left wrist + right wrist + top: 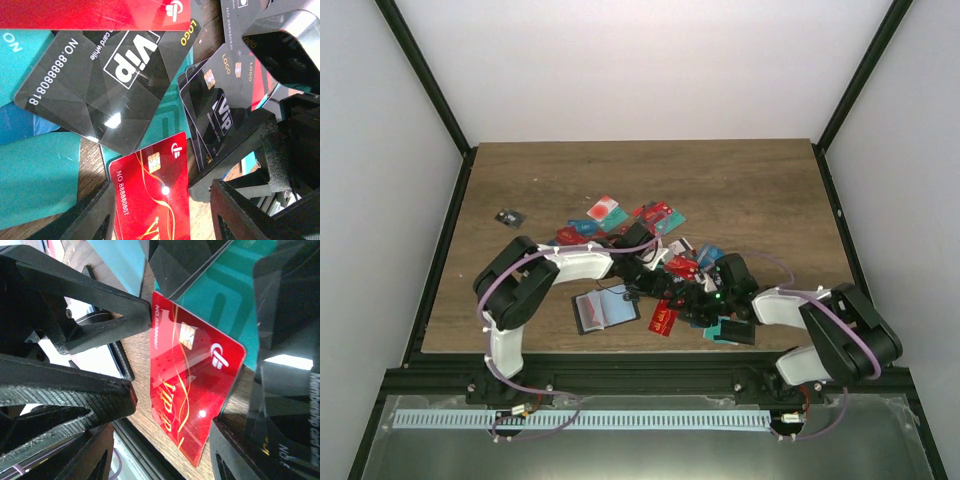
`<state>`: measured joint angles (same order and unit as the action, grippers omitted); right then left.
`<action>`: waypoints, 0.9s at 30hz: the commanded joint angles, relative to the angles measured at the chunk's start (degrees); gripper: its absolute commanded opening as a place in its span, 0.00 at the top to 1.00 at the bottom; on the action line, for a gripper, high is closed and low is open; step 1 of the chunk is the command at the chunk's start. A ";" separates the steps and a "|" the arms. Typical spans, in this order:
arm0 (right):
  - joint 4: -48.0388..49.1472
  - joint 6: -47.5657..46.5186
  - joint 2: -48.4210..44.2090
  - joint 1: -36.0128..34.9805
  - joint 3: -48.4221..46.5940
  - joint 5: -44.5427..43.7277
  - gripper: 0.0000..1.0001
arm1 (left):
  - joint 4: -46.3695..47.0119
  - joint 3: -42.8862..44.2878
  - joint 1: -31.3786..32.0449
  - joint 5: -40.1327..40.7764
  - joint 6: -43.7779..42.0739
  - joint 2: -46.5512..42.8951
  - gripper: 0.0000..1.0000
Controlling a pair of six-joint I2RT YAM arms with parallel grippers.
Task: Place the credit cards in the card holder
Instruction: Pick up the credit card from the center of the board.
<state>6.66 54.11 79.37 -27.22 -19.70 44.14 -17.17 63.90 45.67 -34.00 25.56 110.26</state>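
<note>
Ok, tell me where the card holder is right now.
Top view: the card holder lies open on the table, left of centre near the front edge, between the left arm and a red card.

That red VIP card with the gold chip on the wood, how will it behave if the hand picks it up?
The red card likely skids before lifting: it lies flat on the wooden table and its glossy face shows glare. It looks thin and flat, so it is probably stiff, light, and hard to pinch except by an edge.
</note>
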 commanded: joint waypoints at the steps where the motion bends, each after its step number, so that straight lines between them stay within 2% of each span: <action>1: 0.17 -0.30 3.04 -0.46 1.63 -2.98 0.45 | 2.17 -3.60 -0.30 -3.06 -0.33 2.37 0.47; 11: 1.11 -1.84 4.98 -0.46 1.83 -3.68 0.46 | 15.79 -10.93 -0.50 -12.52 7.12 -5.46 0.57; 18: 1.23 -2.73 4.53 -0.46 1.69 -3.82 0.46 | 24.93 -16.73 -0.48 -14.74 15.81 -11.71 0.59; 24: 1.64 -3.22 4.91 -0.46 2.06 -3.00 0.46 | 38.46 -21.47 -0.28 -16.12 25.29 -14.26 0.59; 27: 1.01 -3.62 4.63 -0.46 1.93 -2.83 0.46 | 39.45 -21.26 -0.19 -15.79 26.62 -14.04 0.59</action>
<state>11.64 52.07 82.59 -27.27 -19.31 46.87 13.17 42.89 45.32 -47.20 47.35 96.99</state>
